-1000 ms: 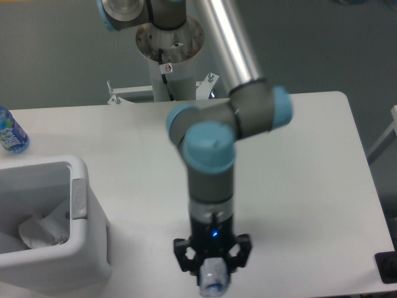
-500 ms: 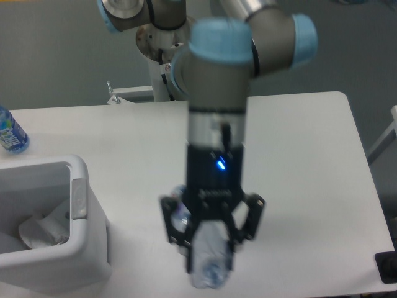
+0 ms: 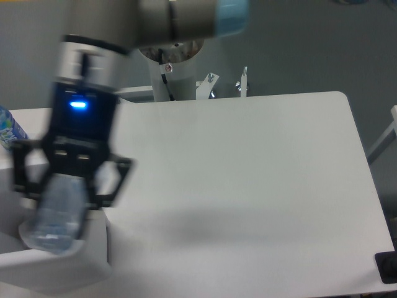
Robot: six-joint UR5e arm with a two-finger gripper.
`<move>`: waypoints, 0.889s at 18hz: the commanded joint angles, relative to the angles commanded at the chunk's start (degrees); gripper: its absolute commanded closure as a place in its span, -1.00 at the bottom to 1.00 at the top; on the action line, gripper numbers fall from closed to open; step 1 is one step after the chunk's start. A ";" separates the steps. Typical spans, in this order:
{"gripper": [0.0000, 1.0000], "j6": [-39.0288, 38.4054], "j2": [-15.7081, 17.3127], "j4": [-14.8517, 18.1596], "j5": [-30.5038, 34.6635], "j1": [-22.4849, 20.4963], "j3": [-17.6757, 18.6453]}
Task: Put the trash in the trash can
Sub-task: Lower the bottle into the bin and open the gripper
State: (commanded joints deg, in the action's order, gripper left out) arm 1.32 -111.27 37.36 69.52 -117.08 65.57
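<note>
Gripper [image 3: 62, 192] blurred and large in the foreground at the left, above the white trash can [image 3: 56, 270], blue light lit on its wrist. Jaws pinched on the clear plastic bottle [image 3: 59, 211] — bottle hanging base-down between them, over the bin's opening. Something pale inside the bin under the bottle — too blurred to name. Blue-tinted bottle [image 3: 7, 131] at the table's far left edge. White table [image 3: 248, 186] stretching right.
</note>
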 joint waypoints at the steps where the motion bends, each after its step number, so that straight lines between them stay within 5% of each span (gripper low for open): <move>1: -0.18 0.09 -0.61 -0.09 0.00 0.53 -0.09; 6: -0.22 0.09 -2.81 -0.27 -0.09 2.38 0.44; 11: -0.94 0.53 -4.04 -0.27 -0.09 2.65 0.79; 16: -1.00 0.53 -3.96 -0.27 0.09 1.86 1.23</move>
State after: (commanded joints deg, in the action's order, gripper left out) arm 1.85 -115.23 37.09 69.61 -115.22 66.80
